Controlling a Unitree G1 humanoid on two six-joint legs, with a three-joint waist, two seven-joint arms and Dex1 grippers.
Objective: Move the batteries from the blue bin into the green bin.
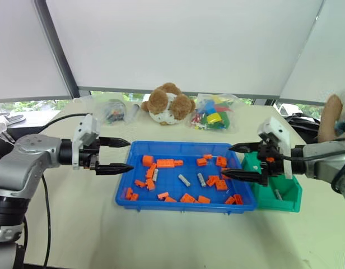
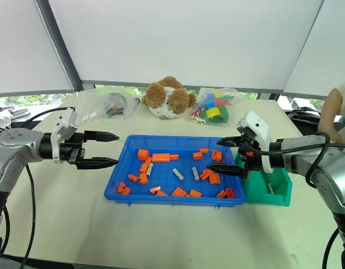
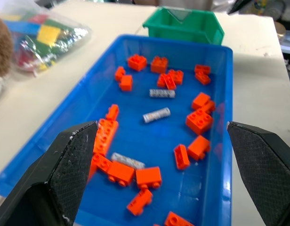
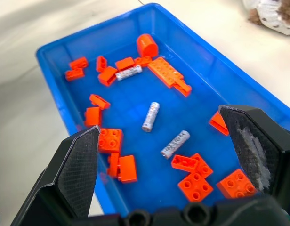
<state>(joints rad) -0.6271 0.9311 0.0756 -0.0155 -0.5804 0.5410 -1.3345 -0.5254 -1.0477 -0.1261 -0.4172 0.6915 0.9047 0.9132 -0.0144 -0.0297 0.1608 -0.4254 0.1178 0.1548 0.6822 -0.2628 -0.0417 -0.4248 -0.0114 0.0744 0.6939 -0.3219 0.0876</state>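
Silver-grey batteries, three of them, lie among orange bricks in the blue bin, between both end effectors. The right end effector stands wide and empty just beside the green bin, probably ready for a short carry. The left end effector also gapes wide, holding nothing.

Two silver-grey robot arms reach inward from either side, roughly level and facing each other. The left gripper, with two black pointed fingers, points right with its fingers spread apart, nothing between them. The right gripper, matching black fingers, points left, tilted slightly down, likewise spread wide and empty.
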